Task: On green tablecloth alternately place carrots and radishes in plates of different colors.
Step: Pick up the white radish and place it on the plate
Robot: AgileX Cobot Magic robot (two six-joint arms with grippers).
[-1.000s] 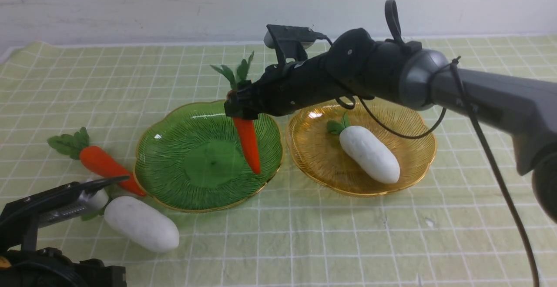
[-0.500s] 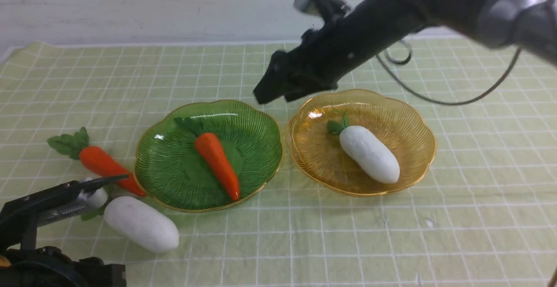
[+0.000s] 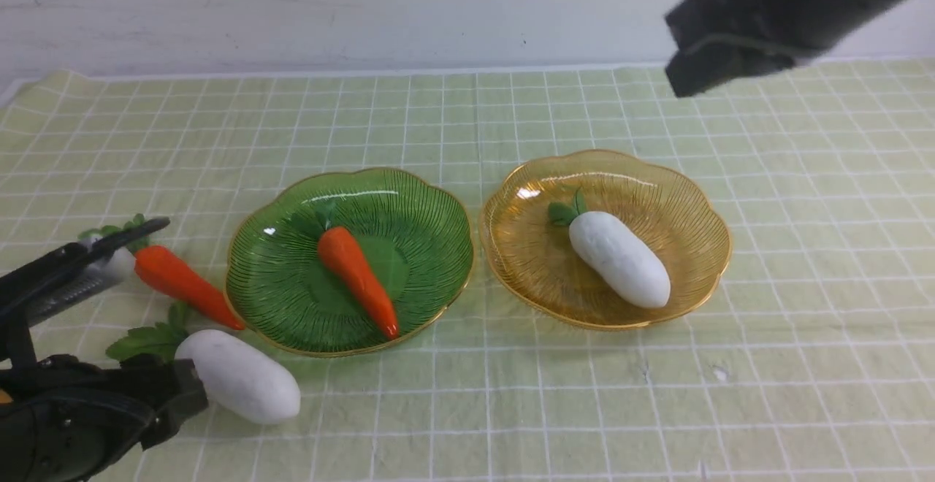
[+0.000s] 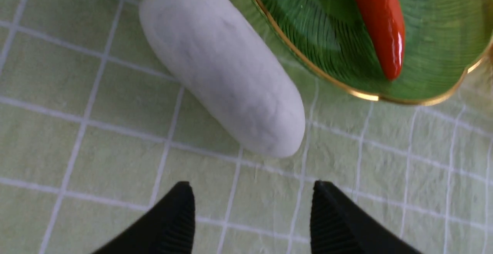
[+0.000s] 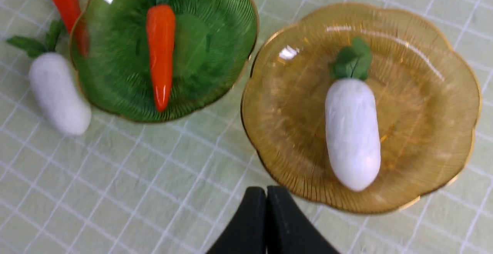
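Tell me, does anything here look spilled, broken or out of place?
Nothing is spilled or broken. The only things not tidied away are a spare carrot and a spare radish, lying on the cloth beside the green plate, with the carrot's tip right at its rim.

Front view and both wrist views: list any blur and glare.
Front view: the right arm is smeared and the rest is crisp, with white glints on the green plate and the amber plate. Left wrist view: sharp, with a bright streak down the plated carrot. Right wrist view: slightly soft overall, with a glare patch on the amber plate.
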